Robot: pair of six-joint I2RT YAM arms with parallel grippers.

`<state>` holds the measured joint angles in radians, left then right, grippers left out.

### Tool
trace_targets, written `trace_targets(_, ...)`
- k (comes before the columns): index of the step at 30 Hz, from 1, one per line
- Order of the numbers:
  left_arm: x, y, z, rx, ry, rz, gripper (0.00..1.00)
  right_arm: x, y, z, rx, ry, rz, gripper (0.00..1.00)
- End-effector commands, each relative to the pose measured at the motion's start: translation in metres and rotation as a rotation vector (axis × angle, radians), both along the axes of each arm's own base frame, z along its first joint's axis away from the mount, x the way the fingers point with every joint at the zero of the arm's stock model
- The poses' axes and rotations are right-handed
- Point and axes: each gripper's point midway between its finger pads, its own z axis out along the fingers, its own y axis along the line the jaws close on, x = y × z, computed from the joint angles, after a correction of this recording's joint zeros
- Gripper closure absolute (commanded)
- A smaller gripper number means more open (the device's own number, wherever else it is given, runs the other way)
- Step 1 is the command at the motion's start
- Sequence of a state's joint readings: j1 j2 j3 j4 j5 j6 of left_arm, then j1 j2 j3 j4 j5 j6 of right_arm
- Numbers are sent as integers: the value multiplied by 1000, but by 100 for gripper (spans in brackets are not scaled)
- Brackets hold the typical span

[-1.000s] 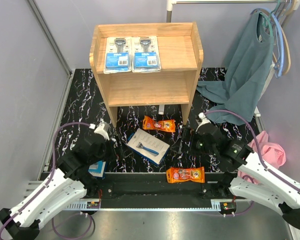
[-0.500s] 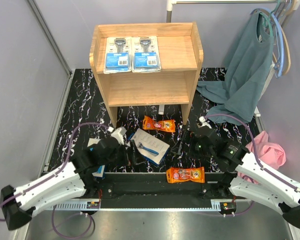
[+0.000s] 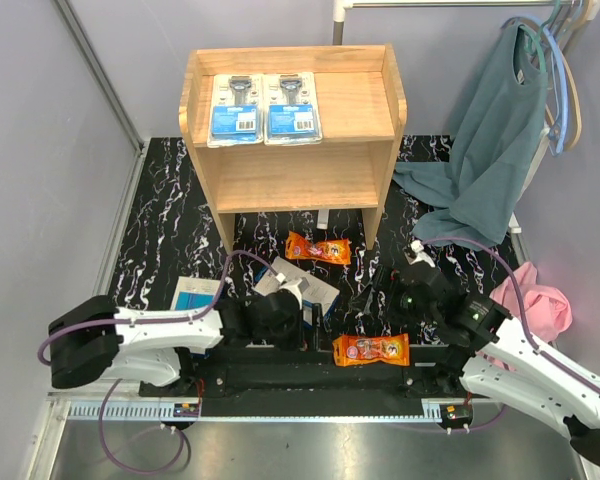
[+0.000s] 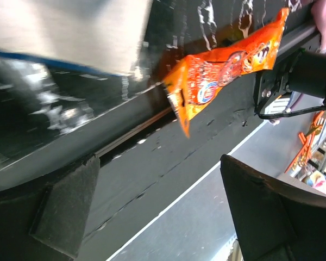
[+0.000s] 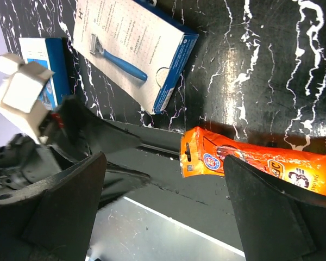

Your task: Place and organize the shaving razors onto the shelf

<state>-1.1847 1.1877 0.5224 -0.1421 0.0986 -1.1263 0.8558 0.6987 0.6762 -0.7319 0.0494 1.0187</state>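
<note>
The left gripper (image 3: 306,318) and right gripper (image 3: 367,298) are seen with jaws spread wide, nothing held. An orange packet (image 3: 370,349) is seen near both

Top view: left arm (image 3: 170,335) hides near-left part of centre flat box (image 3: 317,283); print on blister packs (image 3: 235,110) too small to read. Left wrist view: same box blurred, cut off at top edge. Right wrist view: near orange packet (image 5: 217,152) cut off at right edge.

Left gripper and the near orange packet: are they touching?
Apart. Left wrist view shows the near orange packet beyond the tips of the open left gripper, clear gap between.
</note>
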Motion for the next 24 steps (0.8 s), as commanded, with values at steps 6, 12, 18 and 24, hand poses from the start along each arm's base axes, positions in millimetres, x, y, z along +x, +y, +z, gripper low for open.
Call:
trace_targets(6,1,-73,24,-244,35,-32,12,-3,-15,-3,0,-11,-61,1)
trace_targets(12,-5,-92,13,-268,81,-53,14,-6,-22,-2,8,-16,-80,1)
trace_targets(18,-12,-101,-1,-283,129,-51,20,-8,-26,-2,9,-16,-89,1)
trace_targets(24,-14,-104,-10,-294,152,-36,29,-8,-26,-2,10,-17,-89,1)
